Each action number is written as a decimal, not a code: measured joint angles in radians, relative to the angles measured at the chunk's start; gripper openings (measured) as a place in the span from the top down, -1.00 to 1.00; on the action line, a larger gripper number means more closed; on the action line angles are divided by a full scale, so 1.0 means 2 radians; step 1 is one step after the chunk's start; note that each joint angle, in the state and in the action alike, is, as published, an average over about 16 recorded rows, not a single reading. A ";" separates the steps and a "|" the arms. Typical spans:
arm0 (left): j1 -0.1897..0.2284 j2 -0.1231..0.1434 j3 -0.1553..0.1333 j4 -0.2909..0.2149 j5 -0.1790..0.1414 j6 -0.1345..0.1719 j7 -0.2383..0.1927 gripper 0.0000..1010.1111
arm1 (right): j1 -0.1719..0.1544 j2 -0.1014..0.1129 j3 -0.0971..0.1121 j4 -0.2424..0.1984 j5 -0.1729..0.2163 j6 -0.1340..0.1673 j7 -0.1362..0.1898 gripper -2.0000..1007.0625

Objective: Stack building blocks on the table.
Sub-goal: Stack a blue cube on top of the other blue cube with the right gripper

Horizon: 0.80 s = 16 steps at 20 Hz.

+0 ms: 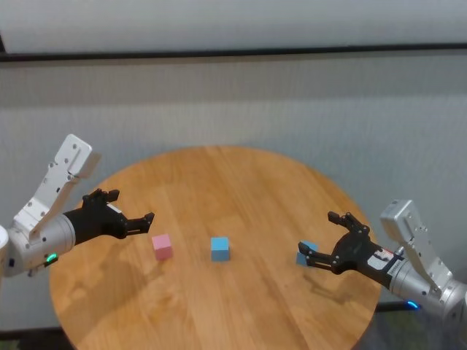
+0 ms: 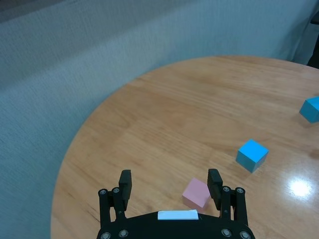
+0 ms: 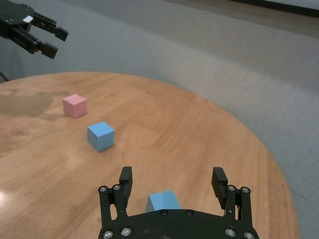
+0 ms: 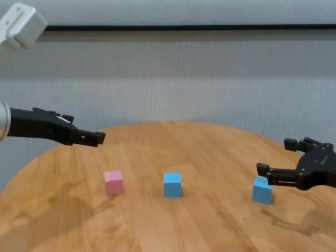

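We count three blocks on the table point(image 1: 219, 306): one pink block point(image 1: 162, 246), two blue blocks point(image 1: 220, 249) point(image 1: 306, 253). Our left gripper point(image 1: 130, 211) hovers near pink, right gripper point(image 1: 321, 237) over blue, both spread wide.

Even, soft overhead light, moderately bright. Faint diffuse shadows on table point(image 1: 219, 292) beneath arms and beside blocks. Bright glare spot lower right of left wrist view. All views slightly soft.
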<state>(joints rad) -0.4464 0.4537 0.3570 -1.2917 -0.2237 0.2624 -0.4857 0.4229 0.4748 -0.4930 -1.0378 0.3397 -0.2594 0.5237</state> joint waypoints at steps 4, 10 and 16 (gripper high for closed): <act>0.000 0.000 0.000 0.000 0.000 0.000 0.000 -0.98 | -0.002 -0.006 0.000 0.001 -0.012 0.008 -0.009 -1.00; 0.000 0.000 0.000 0.000 0.000 0.000 0.000 -0.98 | -0.001 -0.015 0.004 0.013 -0.021 0.014 -0.014 -1.00; 0.000 0.000 0.000 0.000 0.000 0.000 0.000 -0.98 | 0.001 -0.023 0.009 0.024 -0.026 0.019 -0.014 -1.00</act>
<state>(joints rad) -0.4471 0.4531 0.3572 -1.2913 -0.2236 0.2627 -0.4857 0.4252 0.4281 -0.4757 -0.9895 0.2875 -0.2208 0.4951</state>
